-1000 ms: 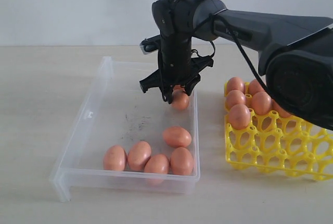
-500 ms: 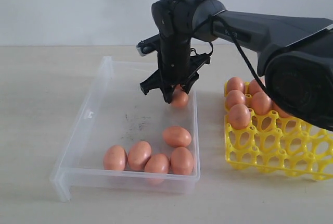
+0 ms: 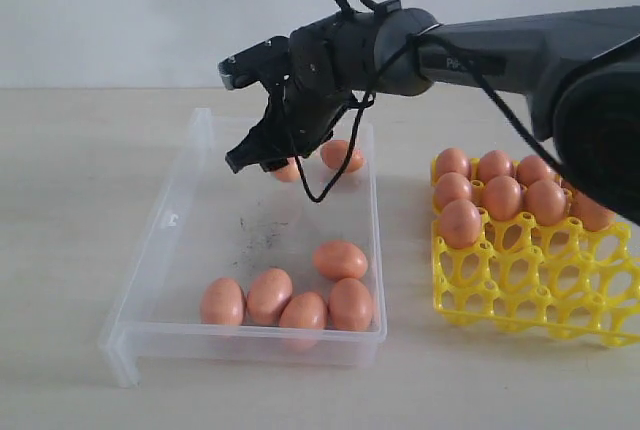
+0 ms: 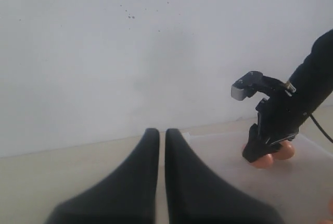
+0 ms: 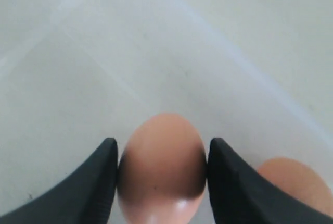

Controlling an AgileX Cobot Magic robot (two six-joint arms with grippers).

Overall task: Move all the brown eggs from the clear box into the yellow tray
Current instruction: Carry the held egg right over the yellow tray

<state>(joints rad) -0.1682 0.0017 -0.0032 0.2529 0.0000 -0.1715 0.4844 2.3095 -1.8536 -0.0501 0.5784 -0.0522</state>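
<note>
My right gripper [image 3: 268, 162] reaches over the far end of the clear box [image 3: 160, 240], tilted, and is shut on a brown egg [image 5: 161, 166]; that held egg [image 3: 289, 171] peeks out below the fingers. Another egg [image 3: 342, 155] lies beside it near the box's far right wall. Several more eggs [image 3: 303, 313] cluster at the near end, one [image 3: 340, 259] a little behind them. The yellow tray [image 3: 530, 280] to the right holds several eggs [image 3: 500, 195] in its far cups. My left gripper [image 4: 162, 131] is shut on nothing and looks toward the box from the side.
The box floor has dark specks [image 3: 262, 233] in its middle. The right arm's dark link [image 3: 520, 45] spans above the tray. A loose black cable [image 3: 330, 165] hangs from the wrist into the box. A pale wall stands behind the table.
My right gripper has tilted and swung left and slightly up with an egg between its fingers. A second egg now shows uncovered by the box's far right wall.
</note>
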